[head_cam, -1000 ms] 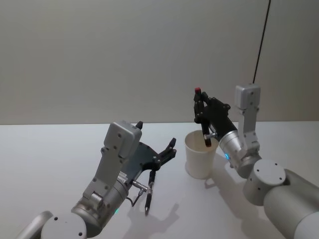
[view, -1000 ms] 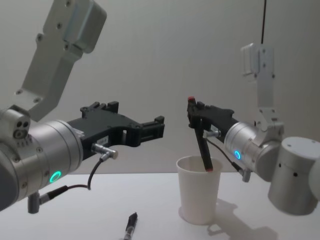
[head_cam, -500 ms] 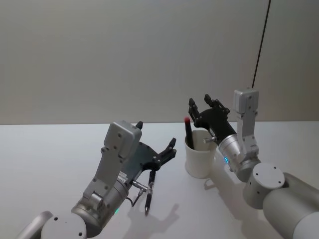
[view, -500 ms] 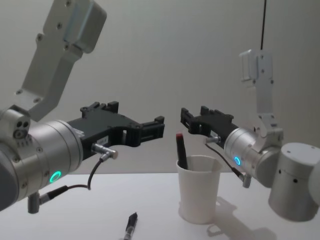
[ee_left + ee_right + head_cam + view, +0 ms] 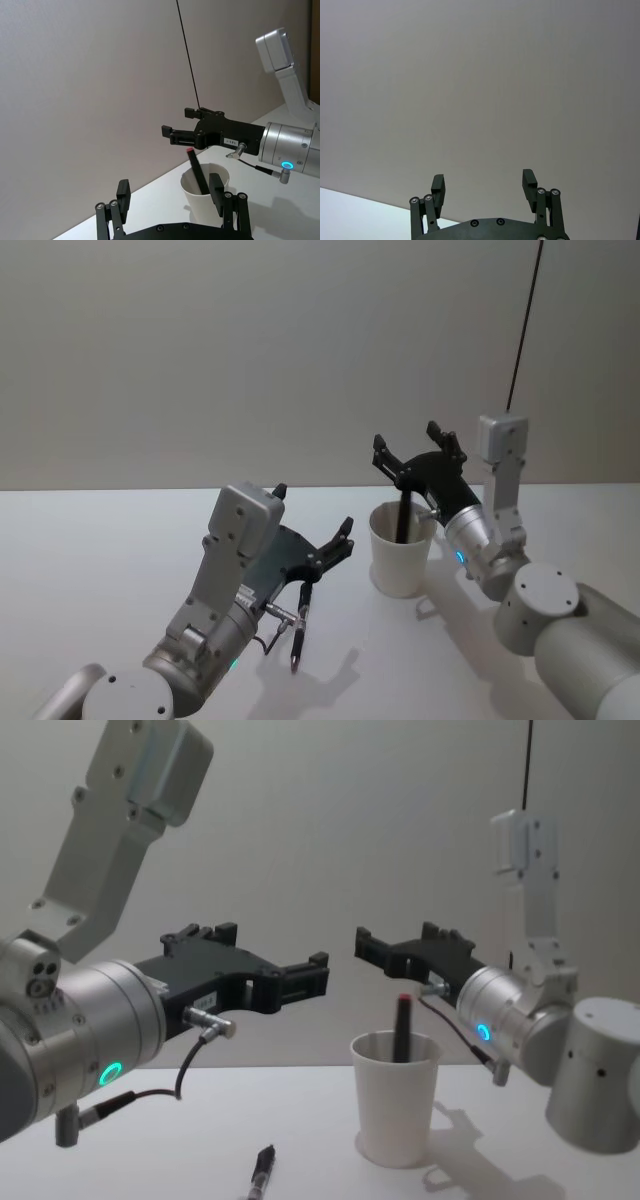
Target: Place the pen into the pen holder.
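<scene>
A white paper cup, the pen holder [image 5: 402, 558] [image 5: 397, 1112] [image 5: 206, 199], stands upright on the white table. The pen [image 5: 402, 1028] [image 5: 403, 520] [image 5: 197, 171], black with a red top end, stands inside it with its upper half above the rim. My right gripper [image 5: 415, 457] [image 5: 400, 942] [image 5: 483, 182] hovers open just above the pen, touching nothing. My left gripper [image 5: 315, 515] [image 5: 275, 957] [image 5: 170, 192] is open and empty, held above the table to the left of the cup.
A second black pen [image 5: 300, 623] [image 5: 261, 1168] lies flat on the table [image 5: 100, 550] under my left gripper, left of the cup. A plain wall stands behind, with a thin black cable [image 5: 522, 330] hanging at the right.
My right gripper opened and let the pen drop into the cup, then lifted a little. The pen first leaned left, now stands nearly upright. The left arm stayed still.
</scene>
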